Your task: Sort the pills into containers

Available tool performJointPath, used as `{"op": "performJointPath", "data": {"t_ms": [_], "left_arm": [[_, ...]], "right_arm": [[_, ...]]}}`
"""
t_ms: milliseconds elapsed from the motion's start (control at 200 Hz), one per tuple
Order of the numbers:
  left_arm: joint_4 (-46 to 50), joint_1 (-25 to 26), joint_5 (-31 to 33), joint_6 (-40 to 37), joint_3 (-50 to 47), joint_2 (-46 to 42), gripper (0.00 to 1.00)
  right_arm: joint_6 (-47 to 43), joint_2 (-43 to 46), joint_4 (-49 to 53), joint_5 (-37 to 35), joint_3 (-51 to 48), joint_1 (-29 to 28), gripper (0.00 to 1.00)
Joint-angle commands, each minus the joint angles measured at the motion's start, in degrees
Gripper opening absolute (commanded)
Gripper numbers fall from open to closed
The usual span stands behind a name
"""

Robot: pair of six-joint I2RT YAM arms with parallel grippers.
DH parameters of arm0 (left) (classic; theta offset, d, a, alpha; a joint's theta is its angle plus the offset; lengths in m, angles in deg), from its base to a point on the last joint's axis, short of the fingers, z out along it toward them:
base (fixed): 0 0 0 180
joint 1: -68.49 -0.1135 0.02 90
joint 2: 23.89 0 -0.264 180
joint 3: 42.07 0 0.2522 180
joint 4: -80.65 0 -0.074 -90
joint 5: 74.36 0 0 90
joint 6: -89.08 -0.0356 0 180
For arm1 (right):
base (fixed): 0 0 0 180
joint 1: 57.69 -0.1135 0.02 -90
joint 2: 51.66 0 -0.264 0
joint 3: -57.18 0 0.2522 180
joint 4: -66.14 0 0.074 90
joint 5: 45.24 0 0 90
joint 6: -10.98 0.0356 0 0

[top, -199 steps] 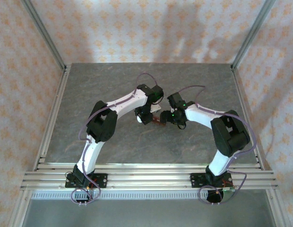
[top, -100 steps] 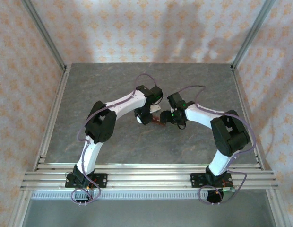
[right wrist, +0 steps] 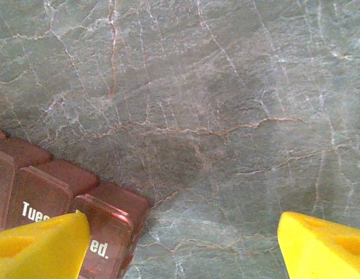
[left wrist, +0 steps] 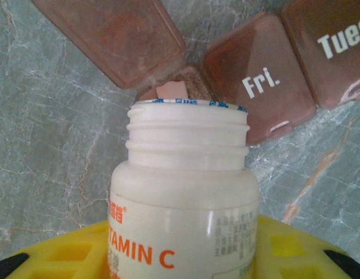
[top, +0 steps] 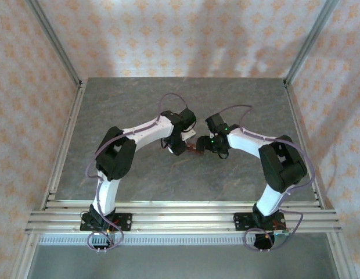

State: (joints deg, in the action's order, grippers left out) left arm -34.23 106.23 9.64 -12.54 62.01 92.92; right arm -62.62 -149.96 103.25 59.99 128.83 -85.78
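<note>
Left claw [top: 175, 145] is clenched on an uncapped white bottle [left wrist: 186, 192], its mouth turned toward the containers [left wrist: 258, 99]; right claw [right wrist: 183, 244] is seen released beside them.

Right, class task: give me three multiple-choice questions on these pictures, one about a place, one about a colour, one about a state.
1. Which closed lid adjoins the open compartment? A the Fri. lid B the Tues lid C a Sun. lid
2. What colour is the pill box? A blue B red-brown C white
3. The vitamin C bottle in the left gripper is: A capped B uncapped C lying on the table
Answers: 1 A, Fri. sits directly beside the opening; 2 B, its lids and walls are red-brown; 3 B, its threaded mouth is bare.
</note>
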Motion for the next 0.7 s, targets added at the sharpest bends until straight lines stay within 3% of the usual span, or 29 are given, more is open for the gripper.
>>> {"op": "performJointPath", "data": {"t_ms": [0, 696], "left_arm": [[-4.19, -0.56, -1.54, 1.49, -2.5, -4.34, 0.0], [-26.22, -3.45, -6.28, 4.47, -18.72, -17.47, 0.0]], "right_arm": [[-0.47, -0.01, 2.4, -2.19, 0.12, -0.21, 0.85], [1.08, 3.91, 7.79, -3.97, 5.6, -0.23, 0.85]]}}
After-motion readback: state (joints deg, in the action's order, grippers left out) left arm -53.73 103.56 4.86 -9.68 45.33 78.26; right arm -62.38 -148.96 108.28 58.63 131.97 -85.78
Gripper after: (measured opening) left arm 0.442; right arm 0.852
